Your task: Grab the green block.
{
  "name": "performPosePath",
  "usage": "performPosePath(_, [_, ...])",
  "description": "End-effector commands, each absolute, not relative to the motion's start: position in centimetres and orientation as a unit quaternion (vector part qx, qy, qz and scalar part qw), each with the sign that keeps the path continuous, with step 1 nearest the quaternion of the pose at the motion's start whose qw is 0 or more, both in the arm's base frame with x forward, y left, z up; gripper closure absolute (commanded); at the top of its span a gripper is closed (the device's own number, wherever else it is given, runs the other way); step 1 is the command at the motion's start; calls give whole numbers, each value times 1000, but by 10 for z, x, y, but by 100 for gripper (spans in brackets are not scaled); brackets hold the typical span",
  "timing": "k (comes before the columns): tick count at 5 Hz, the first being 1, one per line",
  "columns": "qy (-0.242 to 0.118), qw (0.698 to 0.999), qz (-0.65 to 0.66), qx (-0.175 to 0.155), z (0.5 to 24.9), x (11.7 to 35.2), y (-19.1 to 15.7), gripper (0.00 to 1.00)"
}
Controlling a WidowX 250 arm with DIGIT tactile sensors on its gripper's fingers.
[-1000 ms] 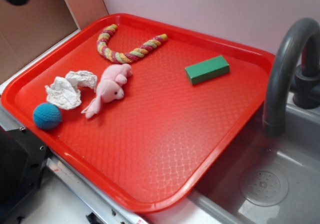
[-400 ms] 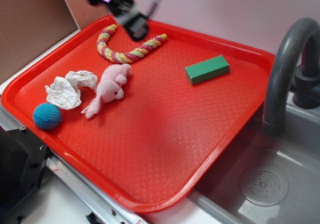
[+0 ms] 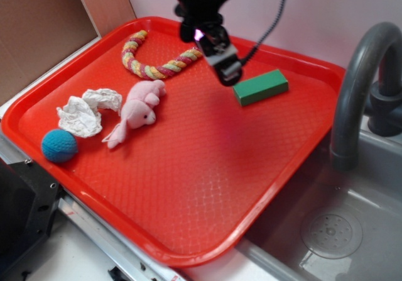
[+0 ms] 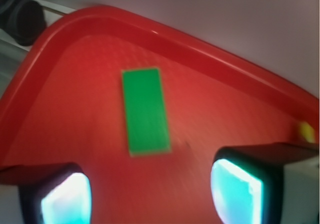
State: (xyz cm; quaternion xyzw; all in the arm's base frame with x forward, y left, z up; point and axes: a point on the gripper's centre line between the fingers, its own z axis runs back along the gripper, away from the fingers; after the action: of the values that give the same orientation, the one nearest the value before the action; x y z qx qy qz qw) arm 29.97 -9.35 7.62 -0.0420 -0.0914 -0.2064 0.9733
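My claw (image 4: 150, 189) is spread wide with nothing in it, fingertips (image 4: 235, 184) glowing at the bottom of the wrist view. Just past them the green block (image 4: 145, 111) lies flat on the red tray (image 4: 75, 83), near the far rim. Looks light, rigid and maybe a bit slick, so I'd pinch across its narrow width, mid-length.

Tray (image 3: 188, 187): red, fine diamond texture. Block (image 3: 260, 87): solid green, darker side. Rope (image 3: 154, 62): pink, yellow, green twist. Plush toy (image 3: 139, 111): pink. Ball (image 3: 59, 145): blue. Crumpled paper (image 3: 85, 112): white. Faucet (image 3: 358, 86): grey
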Motion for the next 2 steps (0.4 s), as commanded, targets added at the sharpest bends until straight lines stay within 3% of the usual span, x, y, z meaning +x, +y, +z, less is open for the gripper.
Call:
performPosePath(1, [-98,972,-212,-29,65,322,-102,0])
performPosePath(2, [-85,972,-216,-22,54,327,-104,0])
